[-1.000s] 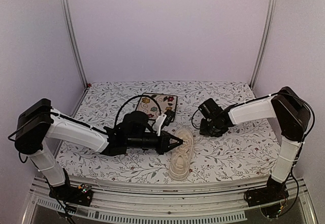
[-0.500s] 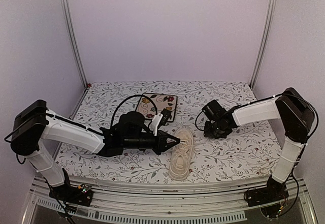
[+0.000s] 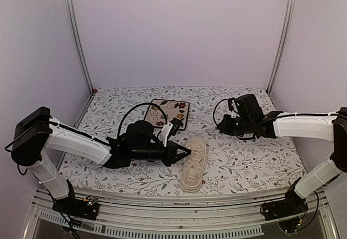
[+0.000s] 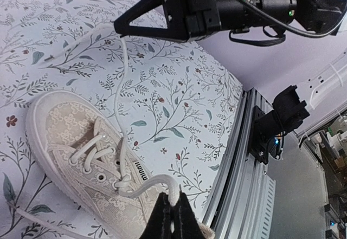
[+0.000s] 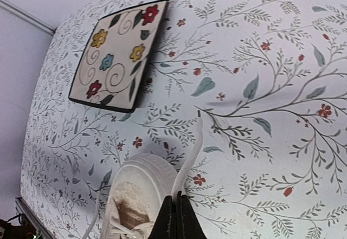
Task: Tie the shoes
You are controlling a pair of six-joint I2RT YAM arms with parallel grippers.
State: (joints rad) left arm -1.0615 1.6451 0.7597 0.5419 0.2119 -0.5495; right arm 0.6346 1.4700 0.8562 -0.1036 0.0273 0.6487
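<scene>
**A:** Where to look for the sneaker (image 3: 193,163)?

**B:** Just nearer than the table's middle, on the leaf-printed tablecloth (image 3: 260,163). Lies lengthwise, toe to the far side, heel toward the near edge. Cream upper, cream laces, pale sole.

**A:** Anything close by?

**B:** A square floral plate (image 3: 169,111) with a dark rim, farther back and to the left, apart from the sneaker.

**A:** And the left gripper (image 4: 171,213)?

**B:** Reaches in low from the left and ends at the sneaker's left side, about halfway along. Fingers pressed together, pinching a lace (image 4: 162,183) coming off the upper eyelets.

**A:** Slack or tight?

**B:** Curves gently from the eyelets up into the fingertips. Cannot tell more than that.

**A:** Contact with the shoe itself?

**B:** Cannot tell; right above its side in the wrist view.

**A:** Right gripper (image 5: 177,214)?

**B:** Hangs above the cloth to the far right of the toe, pointing left. Fingers closed as well, nipping the second lace (image 5: 190,152). Drops from there in one long line to the upper eyelets, with a short free end trailing past the fingertips over the cloth.

**A:** How close, one gripper to the other?

**B:** Well apart, with the sneaker's front half between.
</scene>
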